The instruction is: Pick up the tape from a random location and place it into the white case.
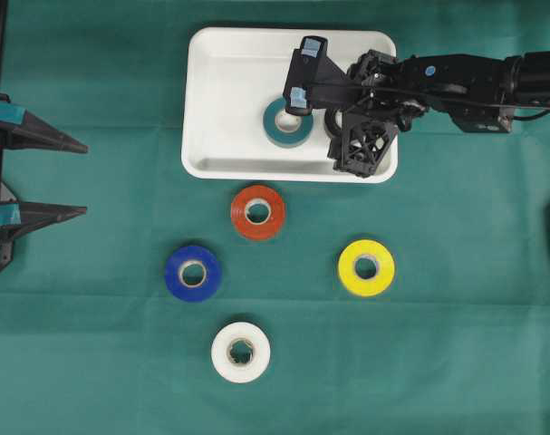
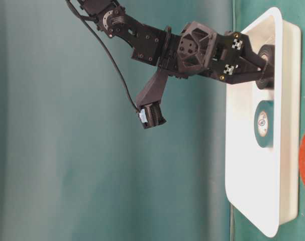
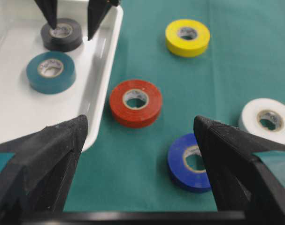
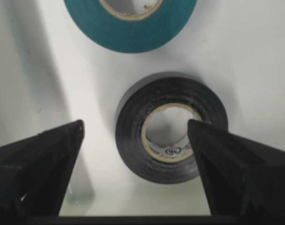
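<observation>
Right gripper (image 4: pixel 135 140) spread over black tape roll (image 4: pixel 170 126), teal roll (image 4: pixel 133 23) at twelve o'clock; light, stiff, best pinched across rim and core.

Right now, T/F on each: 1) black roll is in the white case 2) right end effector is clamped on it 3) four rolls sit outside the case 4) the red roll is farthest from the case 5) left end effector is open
1) True: the black roll lies flat in the white case beside the teal roll.
2) False: the right end effector is open.
3) True: red roll, blue roll, yellow roll, white roll.
4) False: it is nearest; the white roll is farthest.
5) True: left end effector is open and empty.
</observation>
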Robot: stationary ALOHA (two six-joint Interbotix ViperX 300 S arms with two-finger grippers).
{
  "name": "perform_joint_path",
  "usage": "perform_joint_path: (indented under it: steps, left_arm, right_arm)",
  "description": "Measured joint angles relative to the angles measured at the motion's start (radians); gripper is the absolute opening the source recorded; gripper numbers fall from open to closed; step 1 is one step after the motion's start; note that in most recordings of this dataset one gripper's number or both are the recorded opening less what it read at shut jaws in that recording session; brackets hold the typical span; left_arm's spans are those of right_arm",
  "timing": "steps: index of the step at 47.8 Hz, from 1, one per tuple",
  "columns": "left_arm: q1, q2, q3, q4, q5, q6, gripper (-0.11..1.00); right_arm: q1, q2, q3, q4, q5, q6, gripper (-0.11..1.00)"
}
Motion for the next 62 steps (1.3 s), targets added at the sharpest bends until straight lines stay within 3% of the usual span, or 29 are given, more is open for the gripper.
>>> perform_joint_path:
  steps: [16,39,62]
  left_arm:
    - [0.000,-0.002,0.000,-0.002,0.000,0.000,0.91]
    - [0.000,0.000,0.002,-0.002,0.000,0.000,0.91]
    - [0.002,0.000,0.000,-0.002,0.000,0.000,0.91]
  right_arm:
    - [0.000,-0.017,0.000,-0.002,0.031,0.000,0.83]
    - [0.000,-0.213,-0.058,-0.040,0.264,0.000,0.82]
    - [0.008,-0.244,-0.061,-0.044,0.232,0.012,0.82]
